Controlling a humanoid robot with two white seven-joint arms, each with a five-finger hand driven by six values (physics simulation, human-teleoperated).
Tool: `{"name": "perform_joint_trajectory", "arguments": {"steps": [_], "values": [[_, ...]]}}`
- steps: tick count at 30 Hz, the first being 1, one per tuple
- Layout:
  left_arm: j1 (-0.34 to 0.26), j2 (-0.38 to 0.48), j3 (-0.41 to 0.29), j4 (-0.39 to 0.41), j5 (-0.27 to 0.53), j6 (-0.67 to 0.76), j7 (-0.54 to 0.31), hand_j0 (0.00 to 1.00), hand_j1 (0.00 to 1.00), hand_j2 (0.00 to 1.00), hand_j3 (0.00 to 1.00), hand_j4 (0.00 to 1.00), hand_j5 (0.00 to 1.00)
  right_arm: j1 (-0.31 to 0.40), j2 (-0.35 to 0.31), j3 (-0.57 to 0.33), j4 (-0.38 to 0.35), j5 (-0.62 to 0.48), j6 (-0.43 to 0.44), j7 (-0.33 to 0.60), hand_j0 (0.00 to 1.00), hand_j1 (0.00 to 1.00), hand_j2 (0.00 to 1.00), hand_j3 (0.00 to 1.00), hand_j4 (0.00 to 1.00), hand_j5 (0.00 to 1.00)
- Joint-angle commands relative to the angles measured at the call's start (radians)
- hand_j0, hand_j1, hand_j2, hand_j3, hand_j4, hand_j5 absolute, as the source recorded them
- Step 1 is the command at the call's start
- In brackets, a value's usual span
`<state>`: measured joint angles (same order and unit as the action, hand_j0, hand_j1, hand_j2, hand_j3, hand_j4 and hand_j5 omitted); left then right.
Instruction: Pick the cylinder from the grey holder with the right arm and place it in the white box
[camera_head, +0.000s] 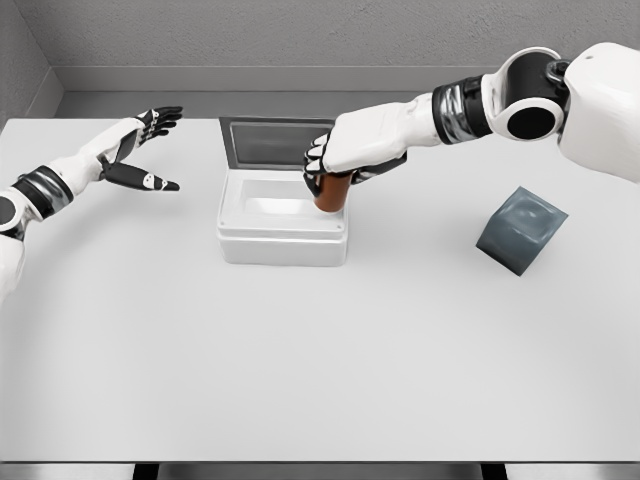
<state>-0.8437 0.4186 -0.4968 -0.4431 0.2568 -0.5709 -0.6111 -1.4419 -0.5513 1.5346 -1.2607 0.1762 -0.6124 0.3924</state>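
Grey holder (520, 229): tilted on the table (300, 380), right, well apart from the white box (282, 245). Cylinder (331, 190): brown, upright, grasped by the right hand (345, 155) over the box's right edge. Left hand (140, 150): far left, fingers spread, holding nothing.

Bright, even, soft light from overhead fills a clean simulator render. The white bench (300, 350) shows no glare. Faint, diffuse shadows sit under the white box (283, 240) and grey holder (520, 230). Everything is sharp, with no edge distortion.

One cylinder (331, 190), one white box (282, 232), one grey holder (520, 229), two hands, one table (300, 360).
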Motion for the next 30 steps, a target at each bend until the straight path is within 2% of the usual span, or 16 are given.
{"name": "perform_joint_trajectory", "arguments": {"steps": [1,4,6,8,15,17,21,26,30], "values": [[0.000,0.000,0.004,-0.002,0.009,0.002,0.000,1.00,1.00,1.00,1.00,1.00,1.00,0.000,-0.001,-0.002,0.001,-0.008,0.002,0.008,0.37,0.37,0.37,0.37,0.37,0.37],[0.000,0.002,0.004,0.000,0.009,0.002,0.000,1.00,1.00,1.00,1.00,1.00,1.00,0.000,0.002,-0.010,-0.005,-0.006,0.002,0.016,0.59,0.59,0.59,0.59,0.59,0.59],[0.000,0.002,0.004,0.000,0.009,0.002,0.000,1.00,1.00,1.00,1.00,1.00,1.00,0.000,0.004,-0.011,-0.006,-0.003,0.002,0.016,0.68,0.68,0.68,0.68,0.68,0.68],[0.000,0.002,0.004,0.000,0.009,0.002,0.000,1.00,1.00,1.00,1.00,1.00,1.00,0.000,0.005,-0.011,-0.006,-0.003,0.002,0.016,0.68,0.68,0.68,0.68,0.68,0.68],[0.000,0.002,0.006,0.000,0.009,0.002,0.000,1.00,1.00,1.00,1.00,1.00,1.00,0.008,0.010,-0.033,-0.006,0.005,0.002,0.017,0.88,0.88,0.88,0.88,0.88,0.88],[0.000,0.002,0.006,0.000,0.009,0.002,0.000,1.00,1.00,1.00,1.00,1.00,1.00,0.006,0.007,-0.036,-0.017,0.005,0.002,0.016,0.90,0.90,0.90,0.90,0.90,0.90],[0.000,0.002,0.006,0.000,0.009,0.002,0.000,1.00,1.00,1.00,1.00,1.00,1.00,0.006,-0.015,-0.114,-0.209,0.005,0.002,0.048,0.91,0.91,0.91,0.91,0.91,0.91],[0.000,0.002,0.004,0.000,0.009,0.002,0.000,1.00,1.00,1.00,1.00,1.00,1.00,-0.014,-0.099,-0.157,-0.356,0.000,0.002,0.051,0.91,0.91,0.91,0.91,0.91,0.91],[0.000,0.002,0.004,0.000,0.009,0.002,0.000,1.00,1.00,1.00,1.00,1.00,1.00,-0.025,-0.122,-0.159,-0.382,-0.006,0.002,0.049,0.91,0.91,0.91,0.91,0.91,0.91]]}}
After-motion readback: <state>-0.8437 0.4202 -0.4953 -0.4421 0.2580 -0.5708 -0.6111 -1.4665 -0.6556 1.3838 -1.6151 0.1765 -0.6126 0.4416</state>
